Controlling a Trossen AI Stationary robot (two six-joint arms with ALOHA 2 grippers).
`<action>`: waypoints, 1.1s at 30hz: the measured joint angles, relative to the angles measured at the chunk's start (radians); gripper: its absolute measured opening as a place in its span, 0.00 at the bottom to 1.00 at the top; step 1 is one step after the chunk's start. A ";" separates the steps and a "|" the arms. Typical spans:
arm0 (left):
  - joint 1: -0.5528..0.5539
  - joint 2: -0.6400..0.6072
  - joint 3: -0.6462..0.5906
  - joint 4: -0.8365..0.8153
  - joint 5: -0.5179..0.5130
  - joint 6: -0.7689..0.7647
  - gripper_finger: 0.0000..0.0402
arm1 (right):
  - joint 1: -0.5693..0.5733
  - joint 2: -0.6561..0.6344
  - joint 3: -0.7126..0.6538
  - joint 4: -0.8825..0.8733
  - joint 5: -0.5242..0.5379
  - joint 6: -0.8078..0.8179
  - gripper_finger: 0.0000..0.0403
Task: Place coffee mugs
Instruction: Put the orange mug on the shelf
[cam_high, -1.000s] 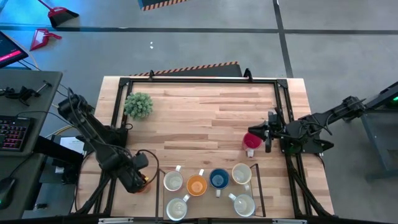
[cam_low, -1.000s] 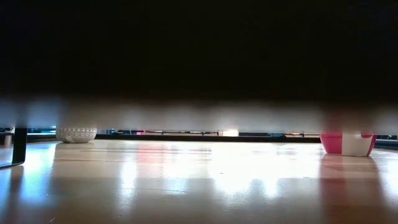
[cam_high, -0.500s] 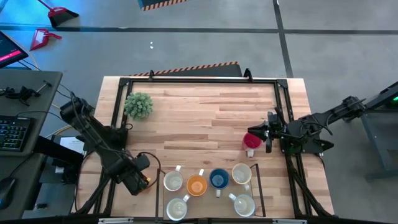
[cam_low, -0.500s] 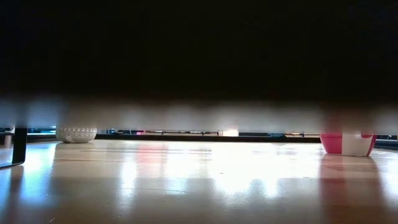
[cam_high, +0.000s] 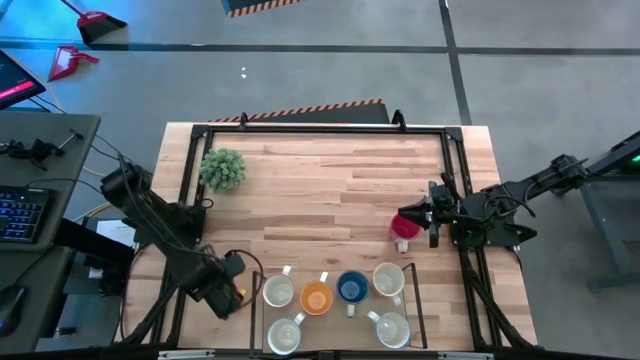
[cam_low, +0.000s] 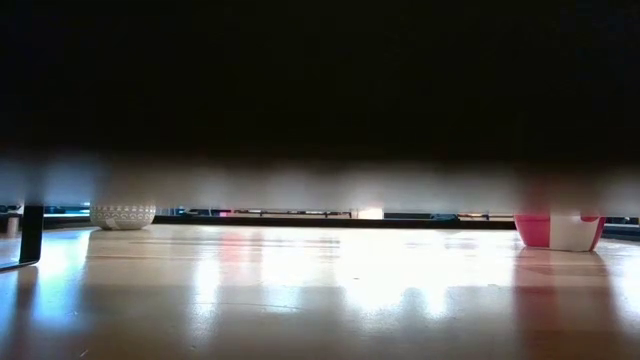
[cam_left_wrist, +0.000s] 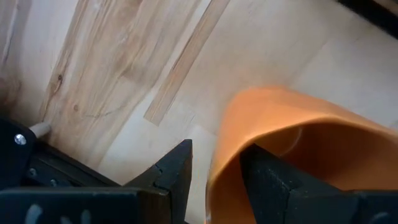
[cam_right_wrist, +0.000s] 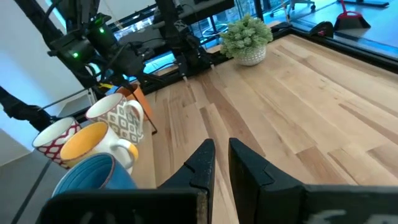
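Note:
My left gripper points down at the table's near left, just left of the black rack, and is part open around the wall of an orange mug. Only a sliver of this orange mug shows in the high view. Several mugs stand in the rack, among them a blue mug, another orange mug and white mugs. A red mug stands on the table at the right. My right gripper hovers by it, shut and holding nothing. The right gripper shows the same in its wrist view. My left gripper straddles the orange mug's wall at the rim, with one finger inside the mug and the other finger outside. The fingers come from above, pointing down. The mug stays mouth up; whether its base is on the table does not show.
A green potted plant stands at the far left of the table. A black frame runs along the table's edges. The wood between the plant, the rack and the red mug is bare.
My left gripper has sunk toward the table at the orange mug, still part open.

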 joint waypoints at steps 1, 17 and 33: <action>0.000 0.006 0.000 0.000 0.000 0.011 0.31 | 0.000 0.000 0.000 0.000 0.000 0.000 0.06; 0.030 0.006 0.005 -0.045 0.064 0.119 0.03 | 0.000 0.000 0.000 -0.002 -0.024 0.000 0.06; 0.080 -0.212 -0.002 -0.168 0.041 0.157 0.01 | 0.000 0.000 0.000 -0.024 -0.030 0.000 0.06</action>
